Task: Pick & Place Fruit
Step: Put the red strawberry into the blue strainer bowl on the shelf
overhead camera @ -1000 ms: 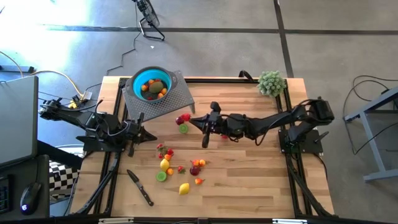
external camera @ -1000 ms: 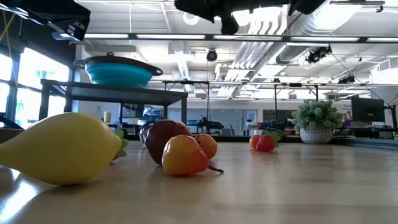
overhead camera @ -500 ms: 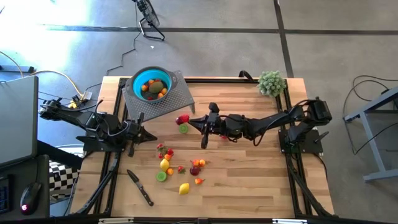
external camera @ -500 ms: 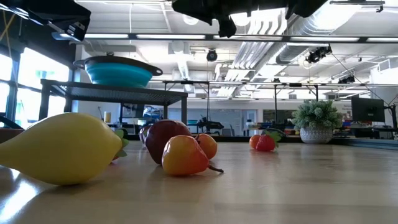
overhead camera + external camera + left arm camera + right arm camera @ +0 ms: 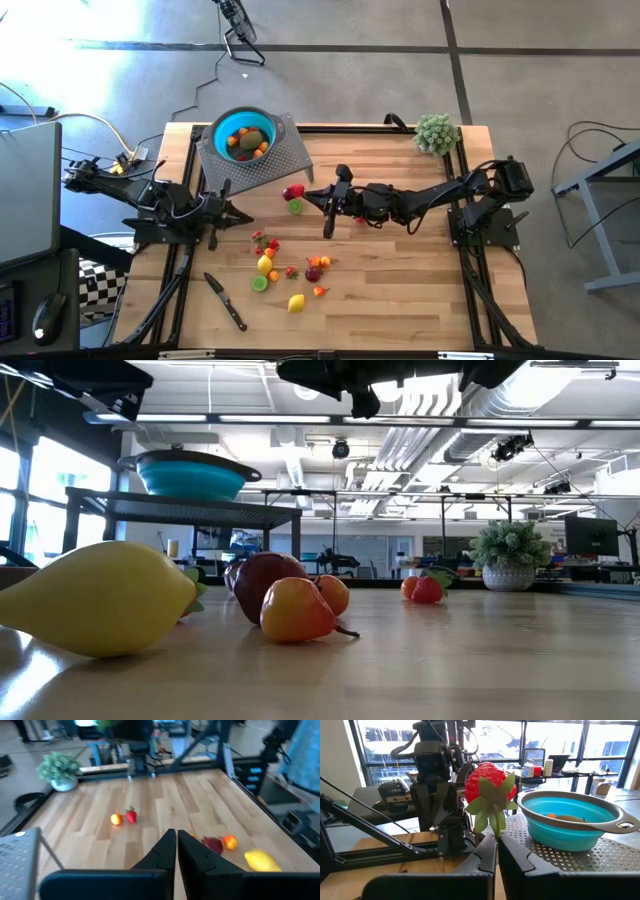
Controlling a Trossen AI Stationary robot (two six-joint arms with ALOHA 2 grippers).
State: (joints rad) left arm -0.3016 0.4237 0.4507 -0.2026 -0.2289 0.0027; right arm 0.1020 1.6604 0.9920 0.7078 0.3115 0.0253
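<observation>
My right hand, clamped on the strawberry's leaves mid-tabletop, should carry it level left and far over the teal bowl before opening; my left hand waits closed, empty.

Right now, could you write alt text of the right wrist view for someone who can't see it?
The right gripper holds a red strawberry by its green leaves, jaws shut on them, just short of a teal bowl on a grey perforated stand. The left arm waits behind.
</observation>
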